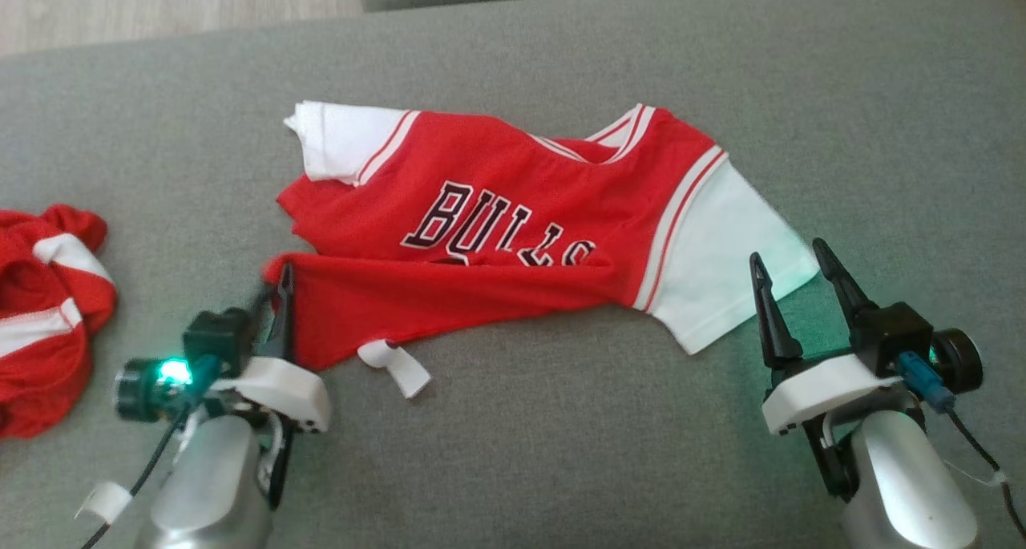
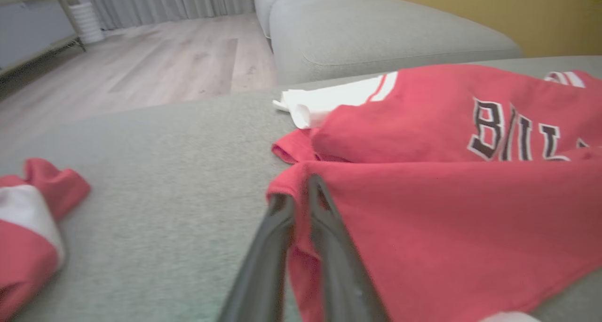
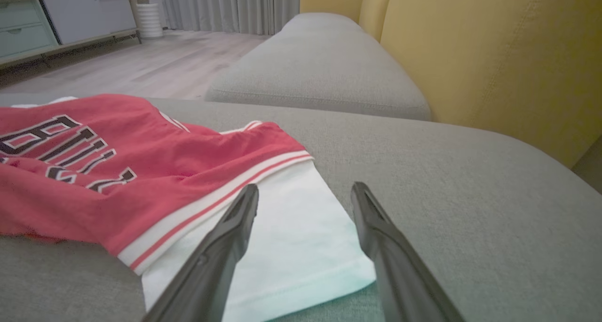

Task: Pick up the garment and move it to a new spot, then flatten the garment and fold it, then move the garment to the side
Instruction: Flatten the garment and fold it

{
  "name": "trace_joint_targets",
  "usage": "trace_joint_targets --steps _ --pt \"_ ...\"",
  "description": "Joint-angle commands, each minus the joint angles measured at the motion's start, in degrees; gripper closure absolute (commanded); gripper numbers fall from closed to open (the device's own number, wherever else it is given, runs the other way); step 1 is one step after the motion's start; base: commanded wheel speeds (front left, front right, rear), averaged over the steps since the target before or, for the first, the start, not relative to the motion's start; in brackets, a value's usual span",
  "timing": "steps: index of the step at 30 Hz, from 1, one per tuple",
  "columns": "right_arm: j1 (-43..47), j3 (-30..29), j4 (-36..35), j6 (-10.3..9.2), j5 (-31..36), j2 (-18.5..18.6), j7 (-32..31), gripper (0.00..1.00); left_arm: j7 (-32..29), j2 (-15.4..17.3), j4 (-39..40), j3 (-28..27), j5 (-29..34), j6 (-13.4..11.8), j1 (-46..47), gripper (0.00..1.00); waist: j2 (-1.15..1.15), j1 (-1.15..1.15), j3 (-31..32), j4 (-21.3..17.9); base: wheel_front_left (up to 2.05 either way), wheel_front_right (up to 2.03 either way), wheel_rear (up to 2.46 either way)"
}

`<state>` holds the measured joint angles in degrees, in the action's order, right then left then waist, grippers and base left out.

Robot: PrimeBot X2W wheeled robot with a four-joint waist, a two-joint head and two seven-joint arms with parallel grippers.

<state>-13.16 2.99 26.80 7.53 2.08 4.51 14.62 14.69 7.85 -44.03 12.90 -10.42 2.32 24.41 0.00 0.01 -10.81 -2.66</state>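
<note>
Softly creased, the red Bulls jersey (image 1: 497, 164) lies on a grey woven cushion (image 1: 561, 437). The left gripper (image 1: 284, 275) pinches its hem at eight o'clock, and the right gripper (image 1: 787, 252) gapes empty at four.

This looks like a home living room. A broad grey fabric seat cushion (image 1: 513, 453) meets a second grey upholstered cushion (image 3: 320, 73) with a mustard-yellow padded backrest (image 3: 494, 63). Beyond lie a pale wood-plank floor (image 2: 164, 63), long grey pleated curtains (image 3: 230, 7) and a low pale-fronted sideboard with drawers (image 3: 61, 26).
</note>
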Motion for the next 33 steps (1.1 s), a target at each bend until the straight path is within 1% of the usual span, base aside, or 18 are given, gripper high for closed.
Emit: trace_joint_targets --steps 1,3,6,9,10,12,17,22,26,31,33 --pt "-1.41 1.00 -2.06 -0.04 -0.26 -0.35 0.38 0.00 0.30 2.21 1.34 -2.64 0.24 -0.81 1.81 0.00 0.00 -0.01 0.56 -0.03 0.00 0.00 0.00" --pt "-1.00 0.70 -2.48 -0.04 -0.64 -0.68 0.38 0.00 0.30 2.03 2.00 -3.52 0.92 -1.95 1.11 0.00 0.00 -0.01 1.63 0.16 0.00 0.00 0.00" --pt "0.47 -0.08 -2.54 -0.04 -0.95 -1.10 0.38 0.00 0.30 0.91 3.72 -4.75 1.37 -2.93 -1.93 0.00 0.00 -0.01 3.79 0.76 0.00 0.00 0.00" --pt "1.21 -0.97 -2.64 -0.04 -1.00 -1.39 0.38 0.00 0.30 -0.12 7.54 -5.84 2.09 -3.34 -5.42 0.00 0.00 -0.01 5.21 1.37 0.00 0.00 0.00" --pt "1.68 -1.37 -2.40 -0.04 -0.97 -1.51 0.38 0.00 0.30 -0.92 10.21 -6.47 2.56 -3.42 -8.10 0.00 0.00 -0.01 6.25 1.80 0.00 0.00 0.00" --pt "2.24 -1.70 -2.17 -0.04 -1.15 -1.57 0.38 0.00 0.30 -1.74 12.83 -7.12 2.93 -3.42 -10.83 0.00 0.00 -0.01 7.33 2.14 0.00 0.00 0.00" --pt "4.21 -1.34 -1.36 -0.04 -2.73 -1.61 0.38 0.00 0.30 -3.40 18.26 -8.12 3.61 -2.77 -17.38 0.00 0.00 -0.01 9.89 2.72 0.00 0.00 0.00" --pt "5.95 -1.51 -0.93 -0.04 -3.49 -1.62 0.38 0.00 0.30 -4.33 21.63 -9.16 3.73 -1.98 -21.48 0.00 0.00 -0.01 11.18 3.36 0.00 0.00 0.00" --pt "6.62 -1.09 -0.58 -0.04 -3.53 -1.62 0.38 0.00 0.30 -4.71 22.08 -9.74 3.32 -1.42 -23.28 0.00 0.00 -0.01 11.41 3.64 0.00 0.00 0.00" --pt "6.58 -0.56 -0.48 -0.04 -3.91 -1.63 0.38 0.00 0.30 -4.89 21.47 -9.92 3.36 -1.22 -23.12 0.00 0.00 -0.01 10.85 3.68 0.00 0.00 0.00" --pt "6.23 -0.29 -0.57 -0.04 -3.94 -1.63 0.38 0.00 0.30 -4.93 20.78 -9.30 3.23 -0.38 -22.54 0.00 0.00 -0.01 10.21 3.54 0.00 0.00 0.00"
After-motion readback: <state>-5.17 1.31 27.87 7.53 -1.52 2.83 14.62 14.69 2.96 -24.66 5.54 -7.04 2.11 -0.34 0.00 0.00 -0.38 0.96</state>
